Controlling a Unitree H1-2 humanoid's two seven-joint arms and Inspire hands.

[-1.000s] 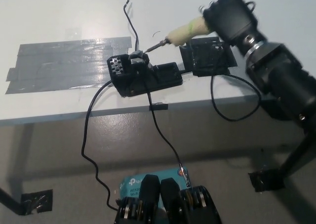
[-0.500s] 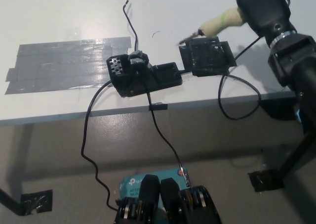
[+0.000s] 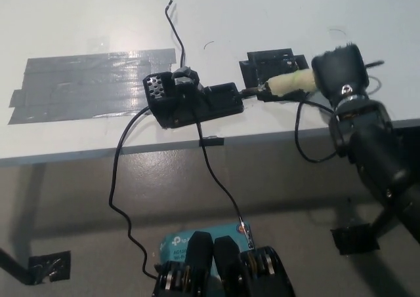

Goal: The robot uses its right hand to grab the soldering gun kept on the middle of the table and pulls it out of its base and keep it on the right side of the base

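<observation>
The black right hand [image 3: 338, 71] is closed around the soldering gun [image 3: 285, 85], gripping the back end of its pale yellow-green handle. The gun lies nearly level and low over the white table [image 3: 79, 21], with its dark tip pointing toward the picture's left. It is out of the black base [image 3: 190, 99], which sits near the table's front edge around the middle, and the tip ends just beside the base's right end; whether the two touch cannot be told. The handle crosses the front of a small black pad [image 3: 272, 64] that lies to the right of the base, and whether the gun rests on it is unclear. A thin black cable [image 3: 302, 136] loops down from the gun over the table edge. A wide patch of grey tape [image 3: 85, 84] is stuck to the table left of the base. The white left hand is not in the picture.
</observation>
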